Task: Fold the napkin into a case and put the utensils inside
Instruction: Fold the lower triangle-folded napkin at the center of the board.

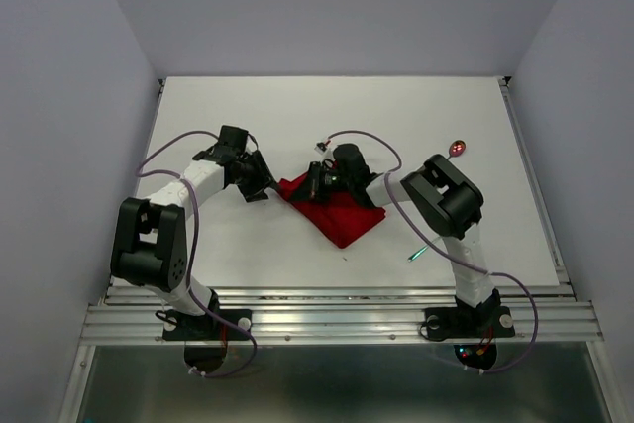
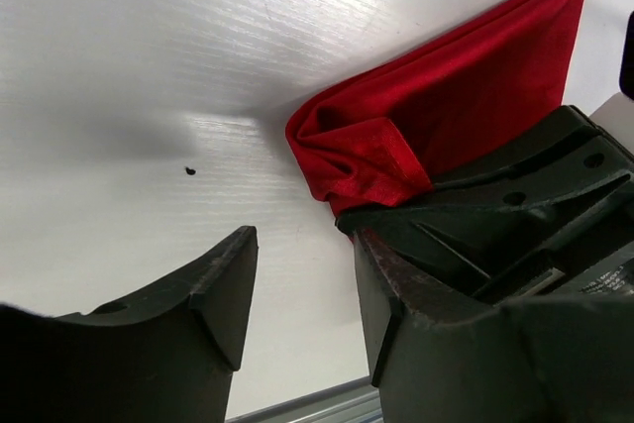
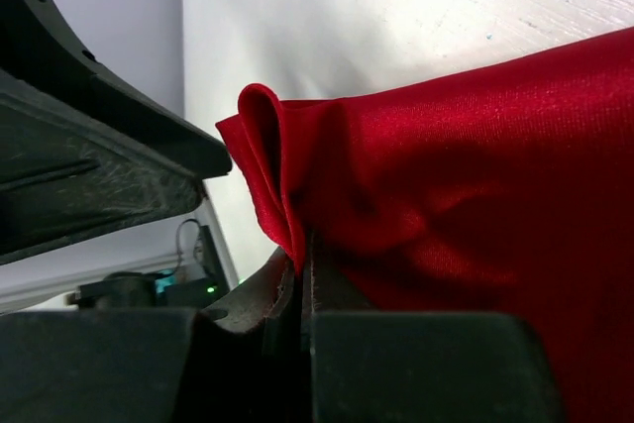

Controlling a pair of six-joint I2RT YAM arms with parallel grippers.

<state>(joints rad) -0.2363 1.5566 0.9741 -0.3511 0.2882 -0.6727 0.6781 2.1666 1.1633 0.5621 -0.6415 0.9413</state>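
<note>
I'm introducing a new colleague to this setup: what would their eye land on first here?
The bright red napkin stands out against the white table, lying folded and rumpled at the centre between the two arms. The right gripper is pinched shut on its edge, while the left gripper stands open close by a folded corner. A shiny red spoon lies at the table's far right.

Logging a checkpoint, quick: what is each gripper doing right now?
Left gripper: open, holding nothing.
Right gripper: closed on a fold of the napkin.
</note>
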